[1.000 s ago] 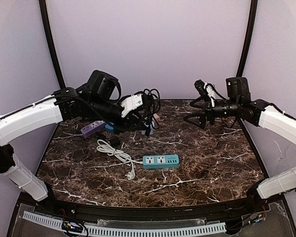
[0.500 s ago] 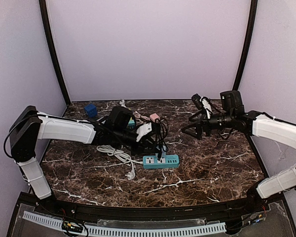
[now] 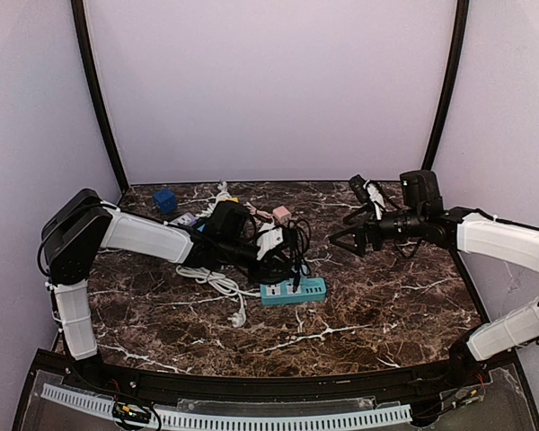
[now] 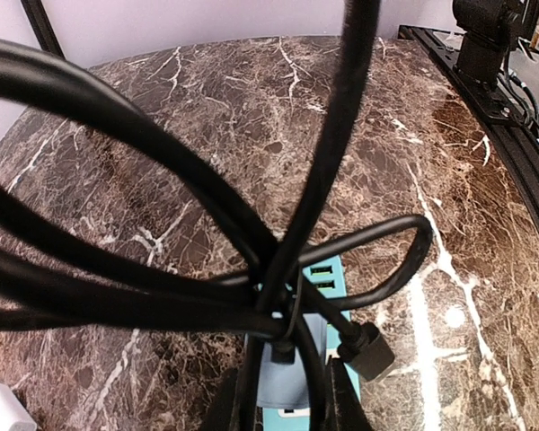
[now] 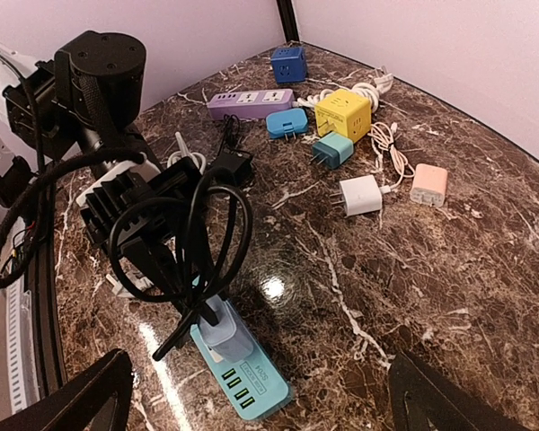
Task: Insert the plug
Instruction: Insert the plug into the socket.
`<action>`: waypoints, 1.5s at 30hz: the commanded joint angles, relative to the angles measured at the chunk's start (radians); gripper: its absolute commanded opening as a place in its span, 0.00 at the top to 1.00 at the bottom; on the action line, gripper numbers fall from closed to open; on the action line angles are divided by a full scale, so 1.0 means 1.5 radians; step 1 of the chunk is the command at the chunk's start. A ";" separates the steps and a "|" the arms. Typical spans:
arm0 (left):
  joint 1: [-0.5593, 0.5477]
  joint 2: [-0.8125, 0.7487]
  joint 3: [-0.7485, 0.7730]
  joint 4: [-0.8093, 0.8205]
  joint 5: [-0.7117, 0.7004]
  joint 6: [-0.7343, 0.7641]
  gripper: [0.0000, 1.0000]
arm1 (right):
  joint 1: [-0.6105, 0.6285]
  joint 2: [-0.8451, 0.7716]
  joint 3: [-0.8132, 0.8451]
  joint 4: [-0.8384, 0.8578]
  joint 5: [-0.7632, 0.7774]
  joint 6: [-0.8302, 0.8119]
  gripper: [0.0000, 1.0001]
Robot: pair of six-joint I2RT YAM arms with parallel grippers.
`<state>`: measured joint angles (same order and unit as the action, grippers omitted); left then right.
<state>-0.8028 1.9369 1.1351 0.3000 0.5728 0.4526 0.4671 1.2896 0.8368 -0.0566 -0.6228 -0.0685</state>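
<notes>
Trailing black cable [image 4: 153, 153] loops, pale-blue plug [image 5: 225, 337] sits on teal strip [image 5: 256, 391].

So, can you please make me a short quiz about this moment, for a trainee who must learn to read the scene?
1. True or false: the right gripper holds a cable.
2. The power strip under the left gripper is: A purple, B teal, C yellow.
3. What does the left gripper clamp?
Key: 1 false, its jaws stand open and empty. 2 B. 3 A light blue charger with its looped black cable.
</notes>
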 commanded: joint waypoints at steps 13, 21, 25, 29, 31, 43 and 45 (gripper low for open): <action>0.010 -0.054 -0.005 -0.058 -0.021 0.006 0.99 | -0.002 0.016 0.010 0.000 -0.006 -0.004 0.01; 0.015 -0.117 -0.014 -0.110 -0.052 -0.012 1.00 | -0.003 0.008 0.005 -0.002 0.001 -0.005 0.01; 0.033 -0.131 -0.062 -0.087 -0.069 -0.026 0.99 | -0.002 0.016 0.011 -0.003 -0.004 -0.006 0.01; 0.038 -0.134 -0.086 -0.088 -0.056 -0.002 0.99 | -0.002 0.026 0.018 -0.007 -0.009 -0.006 0.01; 0.045 -0.134 -0.095 -0.090 -0.050 0.001 0.99 | -0.002 0.030 0.020 -0.007 -0.009 -0.003 0.01; 0.052 -0.161 -0.123 -0.098 -0.012 -0.014 0.99 | -0.002 0.029 0.007 0.001 -0.007 0.013 0.01; 0.052 -0.170 -0.110 -0.105 -0.016 -0.021 0.99 | -0.002 0.029 0.008 0.002 -0.007 0.012 0.01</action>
<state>-0.7254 1.7554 0.9592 0.1654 0.5121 0.4477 0.4671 1.3300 0.8413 -0.0673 -0.6304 -0.0647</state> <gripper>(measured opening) 0.144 0.986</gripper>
